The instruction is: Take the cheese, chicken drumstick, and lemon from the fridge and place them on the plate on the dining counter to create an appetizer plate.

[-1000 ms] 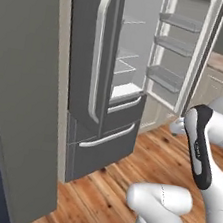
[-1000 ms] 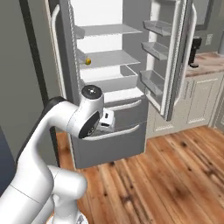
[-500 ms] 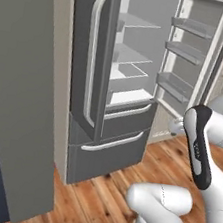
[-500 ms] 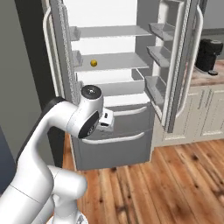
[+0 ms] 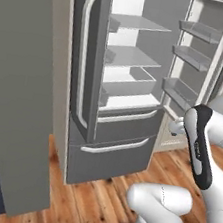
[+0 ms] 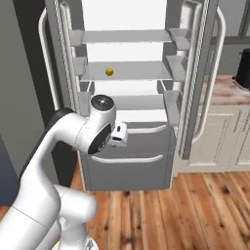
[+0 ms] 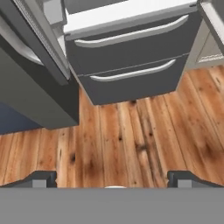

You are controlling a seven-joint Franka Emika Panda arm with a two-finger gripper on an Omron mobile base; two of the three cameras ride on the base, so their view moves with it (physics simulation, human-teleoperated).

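The fridge (image 6: 127, 102) stands in front of me with both upper doors swung open, showing a white inside and grey shelves. A small round yellow lemon (image 6: 109, 72) rests on the middle shelf, left of centre. My gripper (image 7: 113, 179) is open, its two dark fingertips (image 7: 41, 178) far apart with nothing between them. It points down at the wooden floor before the fridge's lower drawers (image 7: 131, 57). The hand (image 6: 118, 134) hangs at drawer height, well below the lemon. The cheese, the chicken drumstick, the plate and the dining counter are out of view.
The left fridge door (image 5: 85, 64) juts out toward me, and the right door (image 6: 197, 78) carries several bins. A tall grey panel (image 5: 20, 95) stands at the left. White cabinets (image 6: 219, 136) with a dark appliance (image 6: 242, 73) on top are to the right.
The whole picture has shifted: the base has moved, so the fridge now stands more squarely ahead and larger. The arm keeps its pose and the gripper stays open.
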